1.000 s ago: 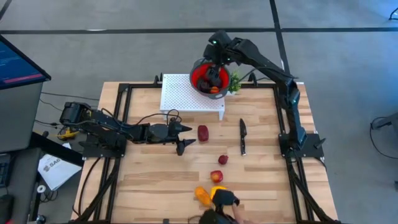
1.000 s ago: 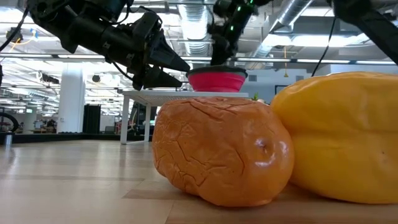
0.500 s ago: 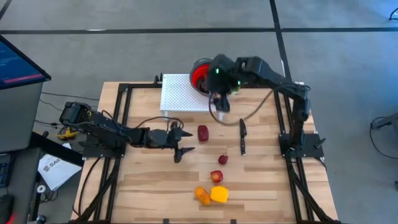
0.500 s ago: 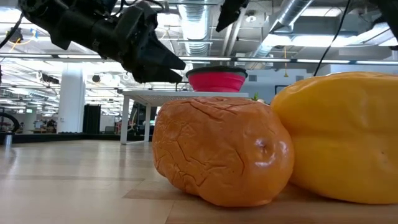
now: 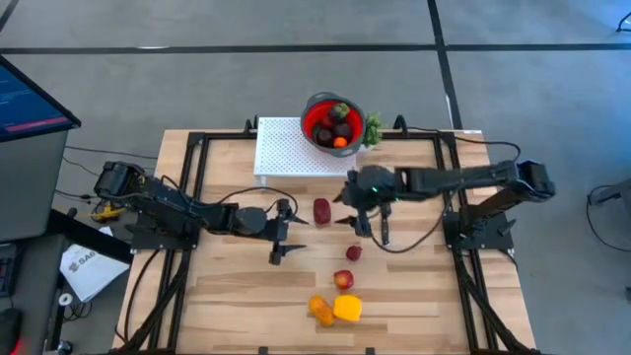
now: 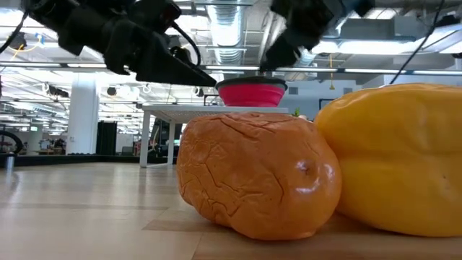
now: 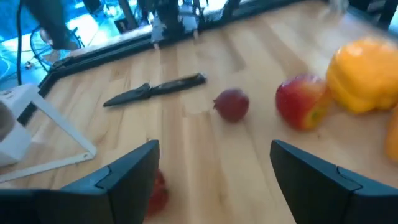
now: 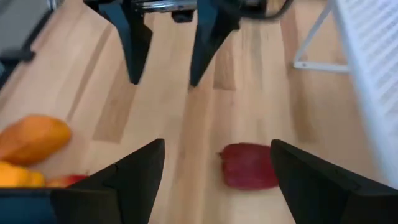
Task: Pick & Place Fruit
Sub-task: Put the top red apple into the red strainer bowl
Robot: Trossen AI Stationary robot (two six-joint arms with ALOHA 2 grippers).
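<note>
Loose fruit lies on the wooden table: a red piece (image 5: 322, 210), a small maroon one (image 5: 353, 252), a red apple (image 5: 342, 280), an orange piece (image 5: 320, 310) and a larger yellow one (image 5: 347, 309). More fruit sits in the red bowl (image 5: 317, 106), which stands on a white perforated stand (image 5: 286, 148). My left gripper (image 5: 281, 232) hovers open to the left of the red piece. My right gripper (image 5: 350, 212) is open just to its right; the right wrist view shows that piece (image 8: 249, 165) ahead between the fingers, untouched.
A slim black knife (image 5: 385, 217) lies right of the red piece, under my right arm. The stand's leg (image 8: 314, 65) is close on the far side. In the low view the orange (image 6: 253, 177) and yellow (image 6: 397, 159) fruit fill the foreground. Black rails frame the table.
My right gripper has left the bowl, swung toward the near edge and come down beside the red piece, now pointing toward the table's left. My left gripper has shifted slightly toward the near edge. A person's hand by the yellow fruit at the near edge has gone.
</note>
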